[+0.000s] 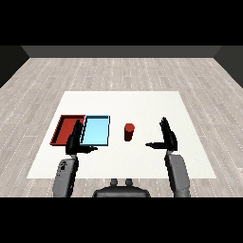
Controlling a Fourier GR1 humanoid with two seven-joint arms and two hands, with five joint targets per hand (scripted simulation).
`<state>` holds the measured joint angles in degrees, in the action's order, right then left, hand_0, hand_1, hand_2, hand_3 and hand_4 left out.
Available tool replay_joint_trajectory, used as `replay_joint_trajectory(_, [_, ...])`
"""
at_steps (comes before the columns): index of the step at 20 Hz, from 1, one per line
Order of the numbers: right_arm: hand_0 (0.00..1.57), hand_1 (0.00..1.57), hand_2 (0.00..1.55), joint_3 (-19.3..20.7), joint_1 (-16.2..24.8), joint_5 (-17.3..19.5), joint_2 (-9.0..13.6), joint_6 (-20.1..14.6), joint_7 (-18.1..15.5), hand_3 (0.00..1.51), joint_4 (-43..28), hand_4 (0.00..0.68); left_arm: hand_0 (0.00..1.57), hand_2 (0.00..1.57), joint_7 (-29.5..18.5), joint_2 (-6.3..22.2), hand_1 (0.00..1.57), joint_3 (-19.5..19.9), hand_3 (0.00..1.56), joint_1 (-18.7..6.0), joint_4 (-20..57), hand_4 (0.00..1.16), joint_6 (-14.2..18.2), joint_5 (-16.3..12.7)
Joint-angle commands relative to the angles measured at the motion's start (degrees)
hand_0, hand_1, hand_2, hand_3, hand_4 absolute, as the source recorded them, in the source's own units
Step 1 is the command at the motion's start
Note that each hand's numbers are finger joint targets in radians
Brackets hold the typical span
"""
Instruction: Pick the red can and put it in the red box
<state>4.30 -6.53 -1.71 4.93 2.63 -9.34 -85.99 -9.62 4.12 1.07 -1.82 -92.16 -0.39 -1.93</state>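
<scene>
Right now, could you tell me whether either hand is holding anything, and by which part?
Nothing is held. The red can stands alone on the table, between the open right hand and the open left hand.

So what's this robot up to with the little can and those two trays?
It is set to move the red can into the red tray, but nothing is held yet. The can stands upright on the white table, just right of the light blue tray. The right hand is open beside the can, not touching it. The left hand is open too, in front of where the two trays meet.
</scene>
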Motion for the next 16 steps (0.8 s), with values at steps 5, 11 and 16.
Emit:
replay_joint_trajectory(5, [0.0, 0.0, 0.0, 1.6, -2.7, -1.3, -1.1, 2.2, -13.7, 0.0, 7.5, 0.0, 0.0, 0.0, -13.7, -2.5, 0.0, 0.1, 0.0, -0.4, 1.7, 0.0, -0.8, -0.2])
replay_joint_trajectory(11, [0.0, 0.0, 0.0, 2.6, -3.5, -2.8, 1.2, 4.0, -11.1, 0.0, 6.6, 0.0, 0.0, 0.0, -11.9, -2.7, 0.0, -1.2, 0.0, 1.8, -2.4, 0.0, -1.0, 0.0])
replay_joint_trajectory(16, [0.0, 0.0, 0.0, 2.7, -7.6, -1.9, 0.0, 3.8, -16.1, 0.0, 17.9, 0.0, 0.0, 0.0, -16.8, -0.9, 0.0, 3.4, 0.0, -2.0, 6.4, 0.0, -3.4, -3.1])
